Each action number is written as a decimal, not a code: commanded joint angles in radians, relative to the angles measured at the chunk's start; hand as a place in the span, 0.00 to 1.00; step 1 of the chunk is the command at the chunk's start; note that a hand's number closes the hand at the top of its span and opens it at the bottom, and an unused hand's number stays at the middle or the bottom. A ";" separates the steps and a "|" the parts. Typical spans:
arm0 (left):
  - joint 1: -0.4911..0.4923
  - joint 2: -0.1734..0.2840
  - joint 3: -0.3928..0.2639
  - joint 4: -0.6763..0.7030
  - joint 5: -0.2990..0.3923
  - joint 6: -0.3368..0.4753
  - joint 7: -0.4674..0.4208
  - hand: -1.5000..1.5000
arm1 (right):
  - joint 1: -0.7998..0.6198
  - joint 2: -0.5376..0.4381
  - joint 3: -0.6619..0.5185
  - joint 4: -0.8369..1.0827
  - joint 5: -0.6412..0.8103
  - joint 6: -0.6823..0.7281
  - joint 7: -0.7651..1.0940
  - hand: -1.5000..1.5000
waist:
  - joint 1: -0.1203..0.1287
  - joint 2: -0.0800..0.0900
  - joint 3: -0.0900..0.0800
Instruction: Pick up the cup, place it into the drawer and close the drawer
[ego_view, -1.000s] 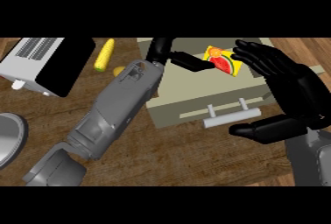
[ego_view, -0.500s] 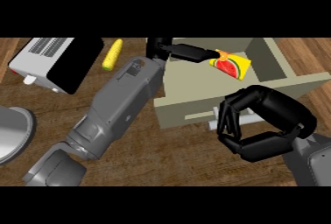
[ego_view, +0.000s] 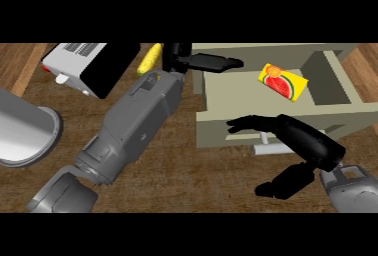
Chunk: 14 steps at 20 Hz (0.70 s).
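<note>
The cup (ego_view: 283, 82), yellow with a watermelon slice and an orange printed on it, is seen lying on its side on the floor of the open drawer (ego_view: 218, 131), toward the back right, apart from both hands. The left hand (ego_view: 201, 60) is held over the drawer's back left corner with fingers stretched out straight and nothing gripped. The right hand (ego_view: 295, 137) is placed over the drawer's front wall, its fingers extended and slightly bent toward the left; the drawer handle (ego_view: 270, 148) is partly hidden beneath it. A toaster (ego_view: 81, 67), an ear of corn (ego_view: 151, 58) and a metal pot (ego_view: 22, 131) are seen on the wooden counter (ego_view: 192, 177) to the left.
</note>
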 joint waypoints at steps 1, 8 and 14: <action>0.021 0.000 0.034 0.005 0.020 -0.018 -0.026 0.00 | 0.033 0.015 0.066 0.121 0.196 -0.088 -0.073 0.00 | 0.041 -0.004 0.000; 0.112 0.042 0.039 -0.079 0.017 -0.073 -0.039 0.00 | -0.121 0.060 0.135 0.564 0.358 -0.148 -0.232 0.00 | 0.098 -0.006 0.000; 0.216 0.074 0.010 -0.199 0.009 -0.097 0.002 0.00 | -0.278 0.085 0.036 0.936 0.387 -0.268 -0.405 1.00 | 0.142 -0.008 0.002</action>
